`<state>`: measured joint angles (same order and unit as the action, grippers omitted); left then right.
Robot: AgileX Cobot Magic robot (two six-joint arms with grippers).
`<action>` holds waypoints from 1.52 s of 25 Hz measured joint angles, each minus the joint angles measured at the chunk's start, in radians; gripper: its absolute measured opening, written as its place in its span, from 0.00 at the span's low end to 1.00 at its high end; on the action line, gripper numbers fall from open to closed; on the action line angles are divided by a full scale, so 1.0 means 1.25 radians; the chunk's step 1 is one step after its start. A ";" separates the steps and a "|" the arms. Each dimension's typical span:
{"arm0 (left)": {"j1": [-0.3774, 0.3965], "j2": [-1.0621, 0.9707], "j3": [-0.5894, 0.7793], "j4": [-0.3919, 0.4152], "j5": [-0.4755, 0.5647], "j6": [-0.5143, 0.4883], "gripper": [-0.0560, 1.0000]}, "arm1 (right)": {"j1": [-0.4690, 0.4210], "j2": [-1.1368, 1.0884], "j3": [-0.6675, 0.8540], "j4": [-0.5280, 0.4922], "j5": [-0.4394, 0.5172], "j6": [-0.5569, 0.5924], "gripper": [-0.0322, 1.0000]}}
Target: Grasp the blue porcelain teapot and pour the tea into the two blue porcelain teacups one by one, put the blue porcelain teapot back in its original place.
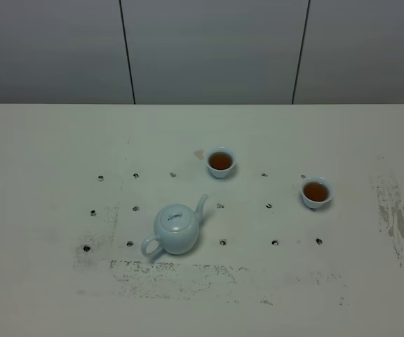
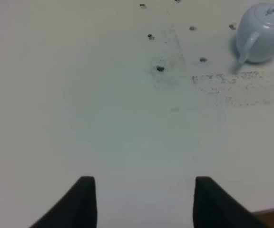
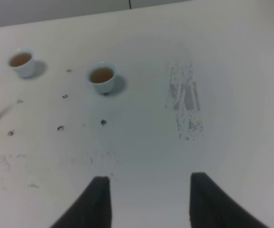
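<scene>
Presently on the matte off-white table [image 1: 41,210]:

Item 1: round, glossy, pale blue-white porcelain teapot [image 1: 176,229] with knobbed lid, upright, left of centre in the high view. Its thin curved spout aims up and right toward the cups; its loop handle faces the near-left. It stands just above a band of dark scuff marks [image 1: 188,277]. No writing or maker's mark can be read on it.

Item 2: small pale blue handleless porcelain teacup [image 1: 220,162], upright, holding amber tea, beyond the teapot's spout and well apart from it.

Item 3: matching pale blue teacup [image 1: 316,192], also holding amber tea, farther right. Neither cup bears legible lettering.

Item 4: left gripper [image 2: 144,199], dark fingers spread apart over bare table, holding nothing; the teapot lies well away from it.

Item 5: right gripper [image 3: 149,202], fingers showing a clear gap between them in its wrist view, nothing held; both cups sit far ahead.

Item 6: small dark holes [image 1: 223,242] dotted in rows across the tabletop.
</scene>
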<state>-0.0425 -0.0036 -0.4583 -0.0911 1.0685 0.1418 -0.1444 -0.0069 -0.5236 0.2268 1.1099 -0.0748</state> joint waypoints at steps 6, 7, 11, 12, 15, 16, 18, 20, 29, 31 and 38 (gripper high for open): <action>0.000 0.000 0.000 0.000 0.000 0.000 0.54 | 0.000 0.000 0.000 0.000 0.000 0.000 0.41; 0.000 0.000 0.000 0.000 0.000 0.000 0.54 | 0.000 0.000 0.000 0.000 0.000 0.000 0.41; 0.000 0.000 0.000 0.000 0.000 0.000 0.54 | 0.000 0.000 0.000 0.000 0.000 0.000 0.41; 0.000 0.000 0.000 0.000 0.000 0.000 0.54 | 0.000 0.000 0.000 0.000 0.000 0.000 0.41; 0.000 0.000 0.000 0.000 0.000 0.000 0.54 | 0.000 0.000 0.000 0.000 0.000 0.000 0.41; 0.000 0.000 0.000 0.000 0.000 0.000 0.54 | 0.000 0.000 0.000 0.000 0.000 0.000 0.41; 0.000 0.000 0.000 0.000 0.000 0.000 0.54 | 0.000 0.000 0.000 0.000 0.000 0.000 0.41; 0.000 0.000 0.000 0.000 0.000 0.000 0.54 | 0.000 0.000 0.000 0.000 0.000 0.000 0.41; 0.000 0.000 0.000 0.000 0.000 0.000 0.54 | 0.000 0.000 0.000 0.000 0.000 0.000 0.41; 0.000 0.000 0.000 0.000 0.000 0.000 0.54 | 0.000 0.000 0.000 0.000 0.000 0.000 0.41; 0.000 0.000 0.000 0.000 0.001 0.000 0.54 | 0.000 0.000 0.000 0.000 0.000 0.000 0.41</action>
<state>-0.0425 -0.0036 -0.4583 -0.0911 1.0693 0.1418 -0.1444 -0.0069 -0.5236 0.2268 1.1099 -0.0748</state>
